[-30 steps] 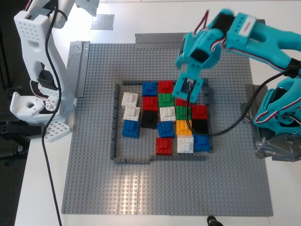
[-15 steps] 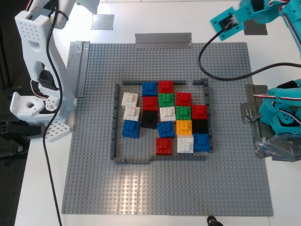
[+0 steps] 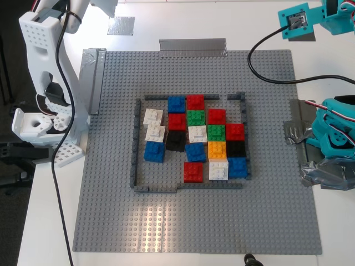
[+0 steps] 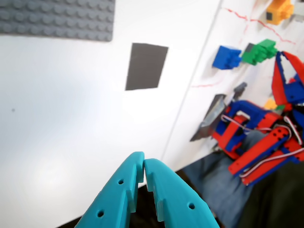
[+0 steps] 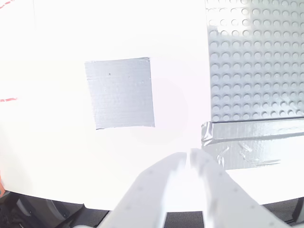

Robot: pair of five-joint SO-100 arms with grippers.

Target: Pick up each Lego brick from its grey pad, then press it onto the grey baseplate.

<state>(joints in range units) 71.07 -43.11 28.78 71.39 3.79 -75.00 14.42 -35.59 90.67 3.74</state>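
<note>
The grey baseplate (image 3: 111,210) holds a cluster of coloured Lego bricks (image 3: 194,138) inside a low dark grey wall; a red brick (image 3: 216,116) and a blue brick (image 3: 176,103) are among them. My first gripper (image 4: 144,165), teal, is shut on nothing and hangs over white table short of the dark grey pad (image 4: 146,66), which is bare. Its arm (image 3: 302,21) shows at the exterior view's upper right. My second gripper (image 5: 187,159), white, is shut and empty just short of the lighter grey pad (image 5: 121,92) (image 3: 121,25), also bare.
Silver duct tape (image 5: 251,137) holds the baseplate's edges (image 3: 192,46). The white arm's base (image 3: 41,122) and black cable stand at the exterior view's left, the teal base (image 3: 335,138) at its right. Loose blue (image 4: 227,57) and green (image 4: 259,51) bricks and a red-blue frame (image 4: 256,137) lie beyond.
The teal arm rose from the brick cluster and swung to the exterior view's upper right, uncovering the red brick it hung over. The white arm has not moved.
</note>
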